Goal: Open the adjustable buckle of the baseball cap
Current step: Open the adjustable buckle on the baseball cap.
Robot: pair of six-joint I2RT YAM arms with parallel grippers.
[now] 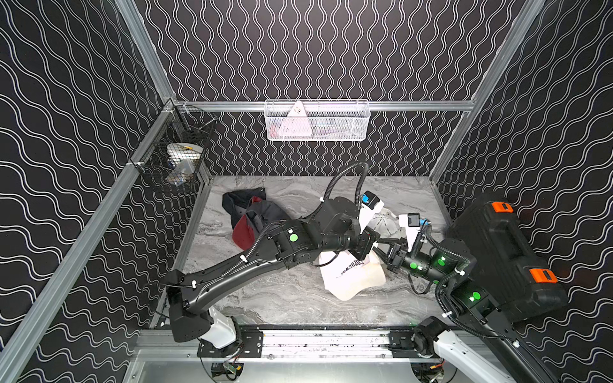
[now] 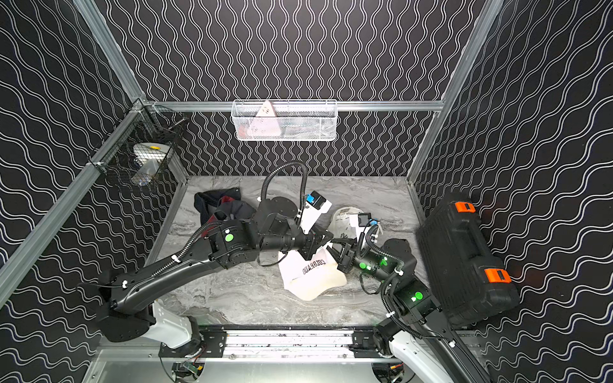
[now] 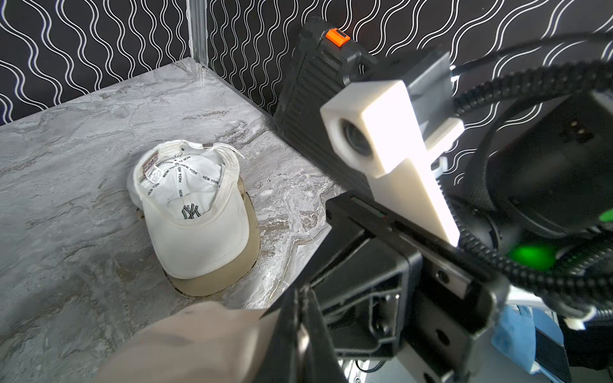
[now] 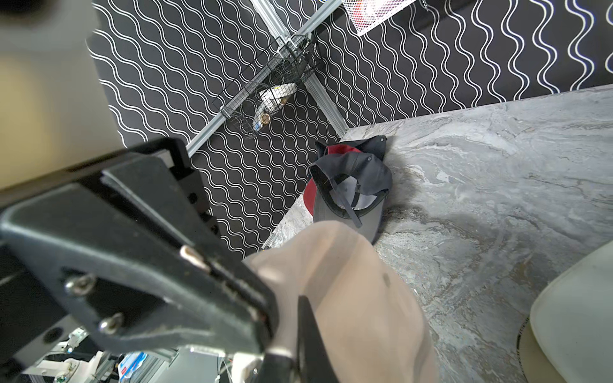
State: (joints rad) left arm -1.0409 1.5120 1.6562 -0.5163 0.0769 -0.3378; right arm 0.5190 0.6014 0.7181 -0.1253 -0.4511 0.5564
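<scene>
Above the marble table (image 1: pixel 282 298) under wavy black walls hangs the white Colorado cap (image 1: pixel 351 275) right of centre, towards the front. Left gripper (image 1: pixel 372 247) and right gripper (image 1: pixel 384 244) meet tip to tip at its rear, each clamped tight on pale cap fabric; the buckle itself is hidden. A New York cap (image 3: pixel 192 212) lies behind, and dark caps (image 4: pixel 348 185) lie far left.

Cream cap (image 1: pixel 351 275) rear and its buckle were hidden under left gripper (image 1: pixel 373 246) and right gripper (image 1: pixel 380 243), right of centre in both top views. In both wrist views its fabric was a blurred tan mass. White basket (image 1: pixel 351 126) contents, upper centre, were unreadable. Dark caps (image 1: pixel 242 202) sat partly behind left arm (image 1: pixel 252 265).
</scene>
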